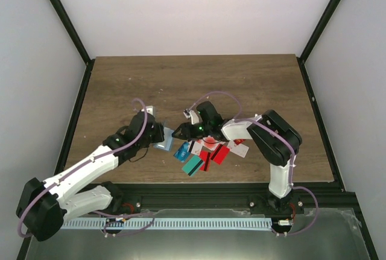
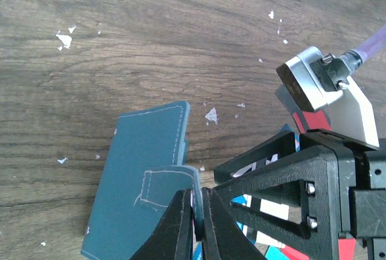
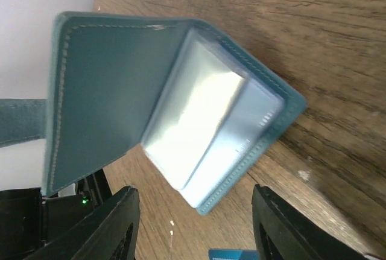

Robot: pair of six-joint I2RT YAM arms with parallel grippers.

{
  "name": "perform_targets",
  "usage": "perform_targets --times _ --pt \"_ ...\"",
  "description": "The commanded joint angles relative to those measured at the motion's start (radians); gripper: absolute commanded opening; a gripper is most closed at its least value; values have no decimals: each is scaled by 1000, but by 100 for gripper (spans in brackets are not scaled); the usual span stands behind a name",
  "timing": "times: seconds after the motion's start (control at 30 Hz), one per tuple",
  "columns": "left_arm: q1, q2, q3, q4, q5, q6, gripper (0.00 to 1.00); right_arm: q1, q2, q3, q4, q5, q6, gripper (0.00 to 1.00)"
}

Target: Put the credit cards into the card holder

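- Left pincer [image 2: 198,215] pinches the strap of the card holder [image 2: 142,169], which stands open on the brown wooden surface [image 1: 199,79].
- Its pale inner pocket faces the spread right pincer [image 3: 194,218]; contents unclear.
- Credit cards [image 1: 205,153] lie scattered just beside it.
- White walls [image 1: 181,12] surround the surface.

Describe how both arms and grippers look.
The left arm and right arm have white shells, black joints and looping lilac cables. The left gripper and right gripper have black, angular plastic fingers. A green light shows on the right wrist.

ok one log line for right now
left hand: shut on card holder | right hand: open, empty, facing card holder | credit cards: loose pile on table
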Motion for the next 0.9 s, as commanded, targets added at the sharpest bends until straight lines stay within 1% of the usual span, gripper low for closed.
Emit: perform_targets --times 0.0,0.13,0.23,0.4,0.57,0.7,0.87 --pt "19 18 -7 38 20 -60 4 17 20 23 75 -36 43 53" --pt "53 8 -33 38 38 -107 4 19 44 34 101 -49 68 53" --pt "95 -16 -77 59 78 -121 4 22 70 45 131 -59 99 53" --pt "193 -34 -126 81 161 -113 4 23 134 64 185 -71 164 52" --pt "253 -19 -151 90 201 -89 4 23 194 88 192 -76 197 52" --pt "287 -21 -166 68 201 -81 4 22 195 92 189 -83 199 52" --pt "338 -23 -179 -3 155 -84 4 23 140 103 108 -44 153 51"
